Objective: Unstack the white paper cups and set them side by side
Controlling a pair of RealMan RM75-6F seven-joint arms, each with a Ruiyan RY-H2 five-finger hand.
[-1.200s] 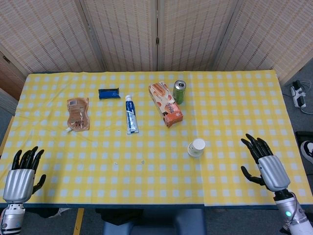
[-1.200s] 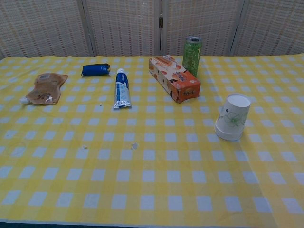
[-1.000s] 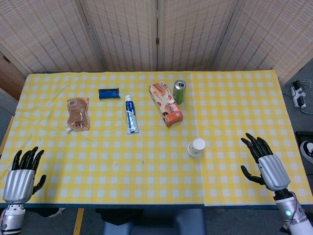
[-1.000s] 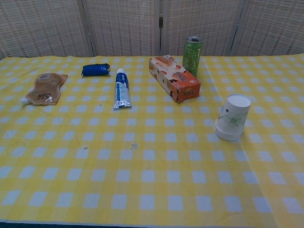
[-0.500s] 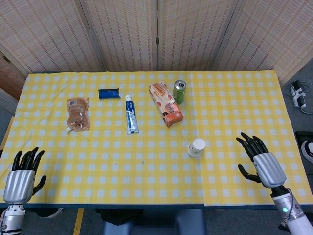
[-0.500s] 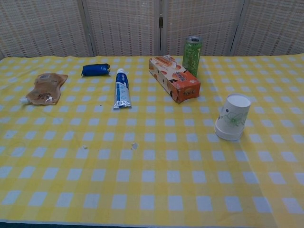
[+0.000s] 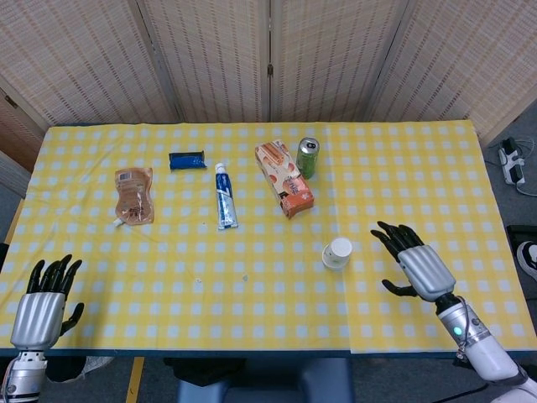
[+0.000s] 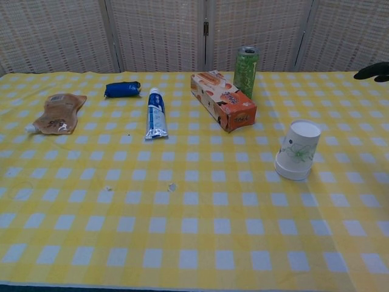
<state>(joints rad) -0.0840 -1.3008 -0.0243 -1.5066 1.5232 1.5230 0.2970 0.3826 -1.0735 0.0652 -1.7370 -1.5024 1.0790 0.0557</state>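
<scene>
The stack of white paper cups [image 7: 337,252] [image 8: 297,149] stands upside down on the yellow checked tablecloth, right of centre, with a faint green print on its side. My right hand [image 7: 413,260] hovers open a short way to the right of the cups, fingers spread toward them; only its dark fingertips [image 8: 372,72] show at the right edge of the chest view. My left hand [image 7: 44,300] is open at the table's near left corner, far from the cups, and empty.
Behind the cups lie an orange box [image 7: 284,178] and a green can [image 7: 307,157]. Further left are a toothpaste tube [image 7: 225,196], a blue packet [image 7: 187,159] and a brown pouch [image 7: 134,195].
My right hand has moved left toward the cups and its fingertips have entered the chest view. The left hand has dropped back slightly. The cups have not moved.
</scene>
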